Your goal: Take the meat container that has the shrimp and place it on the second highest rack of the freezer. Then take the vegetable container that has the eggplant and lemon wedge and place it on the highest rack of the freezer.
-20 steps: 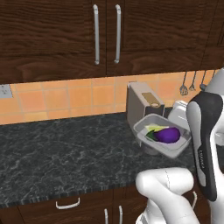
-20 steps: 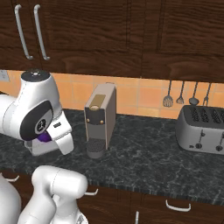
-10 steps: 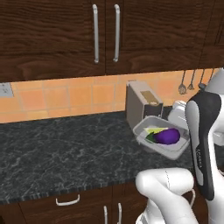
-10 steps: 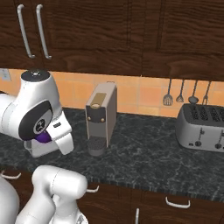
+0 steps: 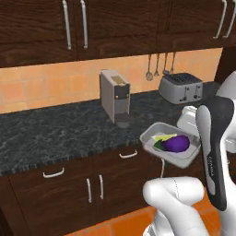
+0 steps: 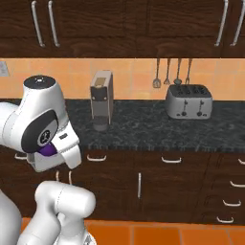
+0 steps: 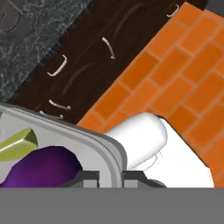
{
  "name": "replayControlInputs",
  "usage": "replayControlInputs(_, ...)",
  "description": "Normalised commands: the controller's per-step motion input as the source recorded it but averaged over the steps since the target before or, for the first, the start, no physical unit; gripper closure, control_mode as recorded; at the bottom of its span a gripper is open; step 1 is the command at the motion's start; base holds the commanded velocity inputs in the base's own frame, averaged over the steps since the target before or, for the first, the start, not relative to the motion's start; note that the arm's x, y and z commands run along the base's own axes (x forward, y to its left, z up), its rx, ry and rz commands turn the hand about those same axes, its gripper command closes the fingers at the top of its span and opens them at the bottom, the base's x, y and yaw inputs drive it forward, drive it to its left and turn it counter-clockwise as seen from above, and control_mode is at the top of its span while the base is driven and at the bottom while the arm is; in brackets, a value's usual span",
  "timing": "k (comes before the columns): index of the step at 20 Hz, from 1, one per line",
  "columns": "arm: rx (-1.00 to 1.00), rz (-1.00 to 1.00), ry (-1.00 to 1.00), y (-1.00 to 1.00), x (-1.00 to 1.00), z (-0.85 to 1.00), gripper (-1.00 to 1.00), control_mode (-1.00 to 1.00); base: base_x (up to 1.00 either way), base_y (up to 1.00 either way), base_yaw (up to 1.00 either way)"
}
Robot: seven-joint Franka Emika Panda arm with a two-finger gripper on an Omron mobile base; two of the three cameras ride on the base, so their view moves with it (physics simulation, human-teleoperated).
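Vegetable container (image 5: 171,147) carried in the air, in front of the counter (image 5: 60,131).
Gripper (image 7: 109,177) clamped narrowly on the container rim; eggplant (image 5: 175,143) and lemon wedge (image 5: 162,138) lying inside, touching each other.

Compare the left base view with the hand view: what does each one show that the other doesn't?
Left base view alone: the coffee machine, toaster and hanging utensils along the counter. Hand view alone: the jaws closed on the tray's rim. Both: the tray holding the eggplant and lemon wedge, plus the dark lower cabinets and the orange tile floor.
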Motion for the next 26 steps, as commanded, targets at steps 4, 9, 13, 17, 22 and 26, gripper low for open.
replayControlInputs(4, 0.0, 0.0, 0.0, 0.0, 0.0, 0.0, 1.0, 1.0, -0.72, -0.22, -0.66)
replayControlInputs(9, 0.0, 0.0, 0.0, 0.0, 0.0, 0.0, 1.0, 1.0, -0.49, -0.21, -0.73)
replayControlInputs(13, 0.0, 0.0, 0.0, 0.0, 0.0, 0.0, 1.0, 1.0, -0.43, -0.28, -0.73)
replayControlInputs(17, 0.0, 0.0, 0.0, 0.0, 0.0, 0.0, 1.0, 1.0, -0.24, -0.43, -0.74)
replayControlInputs(22, 0.0, 0.0, 0.0, 0.0, 0.0, 0.0, 1.0, 1.0, -0.03, -0.56, -0.75)
replayControlInputs(26, 0.0, 0.0, 0.0, 0.0, 0.0, 0.0, 1.0, 1.0, 0.02, -0.36, -0.77)
